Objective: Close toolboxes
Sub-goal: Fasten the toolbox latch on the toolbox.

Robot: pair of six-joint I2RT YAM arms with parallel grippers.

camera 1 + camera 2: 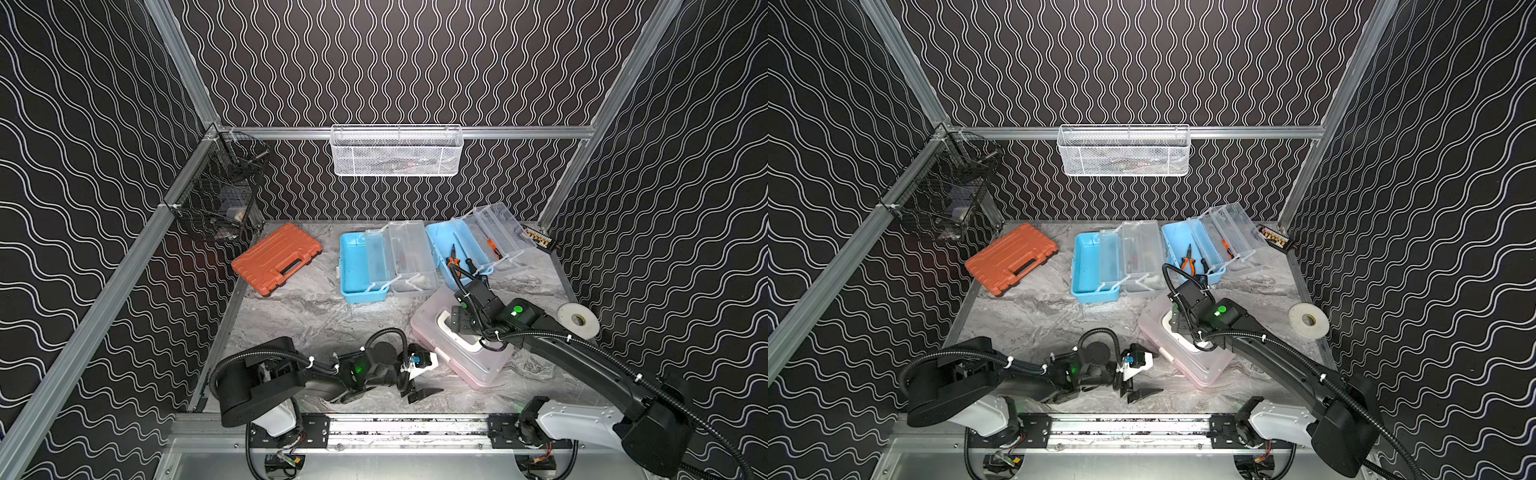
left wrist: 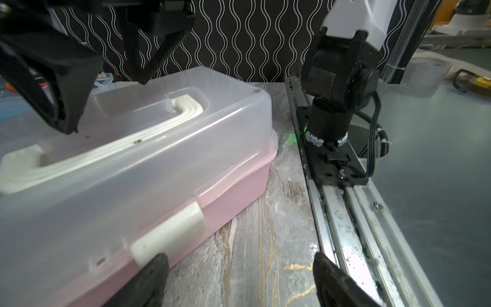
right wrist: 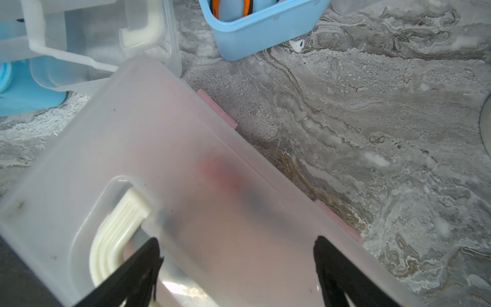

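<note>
Toolbox [image 3: 172, 148], pink-based, lies under right pincer [image 3: 237, 245].

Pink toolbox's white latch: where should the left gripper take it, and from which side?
Probably pinch the white latch across its bar, coming level at the front wall of the pink toolbox, where the left gripper stands open. It protrudes along the seam under the clear lid.
</note>
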